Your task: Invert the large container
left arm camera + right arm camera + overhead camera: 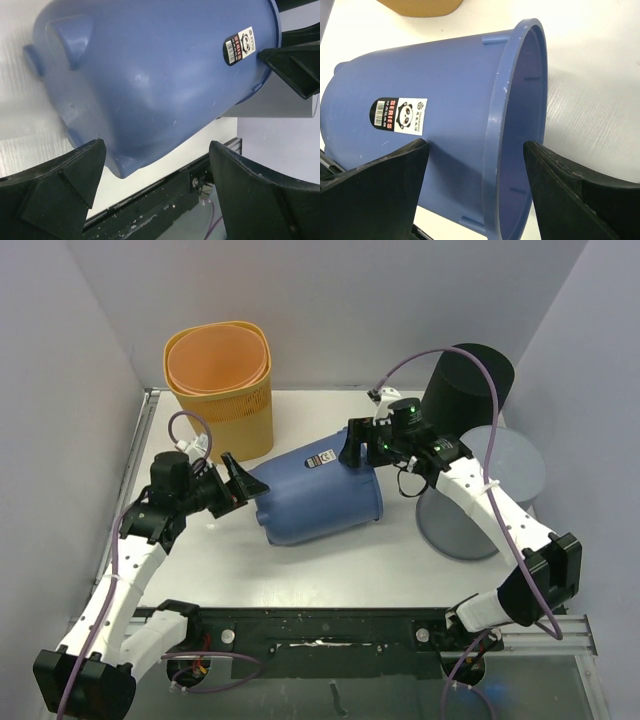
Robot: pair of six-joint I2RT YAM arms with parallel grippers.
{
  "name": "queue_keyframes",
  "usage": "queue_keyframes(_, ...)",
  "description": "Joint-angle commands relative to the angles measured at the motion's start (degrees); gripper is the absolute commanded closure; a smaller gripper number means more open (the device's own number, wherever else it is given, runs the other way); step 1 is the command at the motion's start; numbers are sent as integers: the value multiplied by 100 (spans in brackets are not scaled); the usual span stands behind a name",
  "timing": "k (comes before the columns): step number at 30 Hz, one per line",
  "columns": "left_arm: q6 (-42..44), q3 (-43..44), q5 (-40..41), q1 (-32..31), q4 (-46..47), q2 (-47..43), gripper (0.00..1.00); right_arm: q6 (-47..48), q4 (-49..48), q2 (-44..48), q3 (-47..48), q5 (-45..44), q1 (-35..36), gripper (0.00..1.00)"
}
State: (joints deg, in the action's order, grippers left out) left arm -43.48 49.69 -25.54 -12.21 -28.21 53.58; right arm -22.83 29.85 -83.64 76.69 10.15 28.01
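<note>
Across the middle of the white worktop point(330, 575) the large blue container point(315, 495) lies on its side, its closed base pointing to the left and its open mouth to the right, so it looks about halfway through the turn rather than upright or inverted. Behind it, at the back left, an orange basket point(222, 380) stands upright. At the back right stand a black bin point(468, 380) and, in front of that, a grey round piece point(495, 490), all well clear of the tipping path. The left pincer point(240, 483) sits just beside the container's base with its jaws spread wide and nothing between them; it appears placed to steady or push that end. The right pincer point(355, 448) is up at the rim, jaws likewise apart. Its wrist view shows the rim running between the two fingers, one outside the wall and one over the mouth, likely so it can close on the edge and lift. A small panda label point(399, 116) on the upper wall faces the cameras.
</note>
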Motion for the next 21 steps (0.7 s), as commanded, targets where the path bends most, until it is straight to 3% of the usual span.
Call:
queue_keyframes(1,-285,-116,-457,37,496,-198,15,152,174,329,283,-570,45,24)
queue_keyframes(8,-237,-120,-475,36,476,-167,15,37,165,481,215,-880,52,33)
queue_keyframes(17,-240,-175,-348,36,647,-88,15,-65,90,710,3,-1145,52,68)
queue_keyframes(21,-223,-162,-187,48,617,-67,15,-37,121,704,-47,-1082,51,74)
